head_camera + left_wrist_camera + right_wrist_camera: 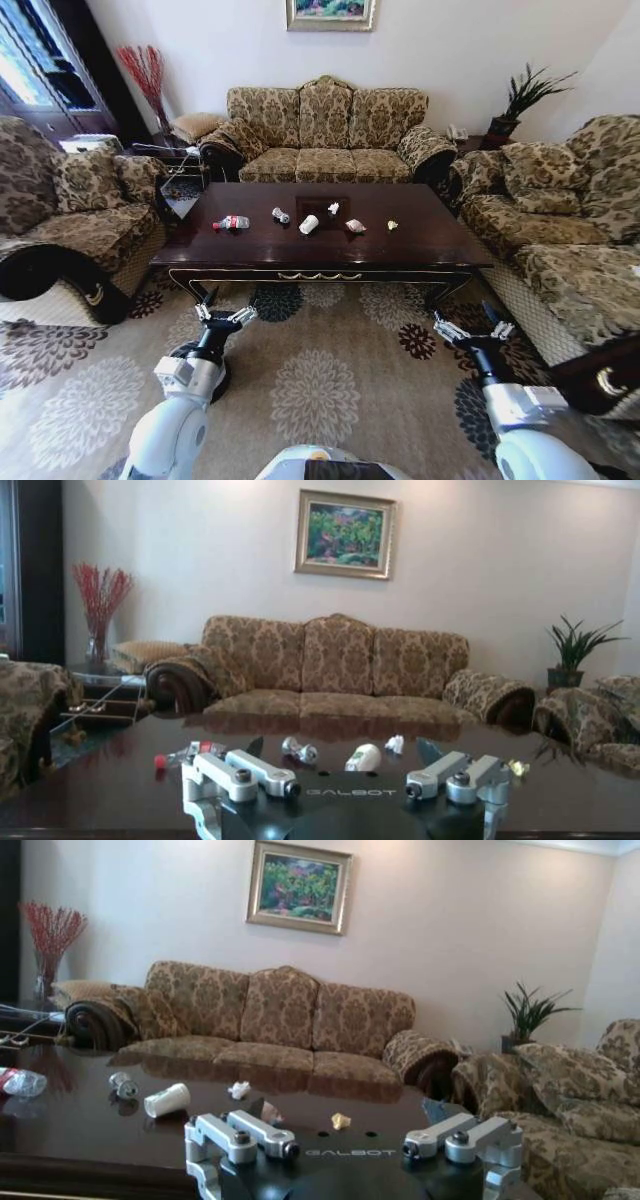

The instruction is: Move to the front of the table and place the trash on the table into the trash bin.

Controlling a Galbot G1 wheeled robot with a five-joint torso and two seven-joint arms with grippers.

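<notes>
Both claws hang wide open and empty just short of the coffee table (420, 245), the left claw (224, 312) nearest the bottle (232, 223), the right claw (474, 327) nearest a small yellow wrapper (392, 225), with the cup (309, 224) and crumpled papers (333, 209) lying beyond, between them.

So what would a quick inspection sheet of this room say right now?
Surface: glossy dark table, standing on a patterned carpet.
Job's things: bottle, paper cup, crumpled paper and small wrappers lie apart across the tabletop; trash bin: nothing seen.
Clutter: nothing seen beyond the litter.
Grippers: left gripper and right gripper hang low before the table's front edge, fingers open, empty.
Cables: thin white cords at the side table on the left.
Surroundings: sofas on three sides, a painting, a potted plant.
</notes>
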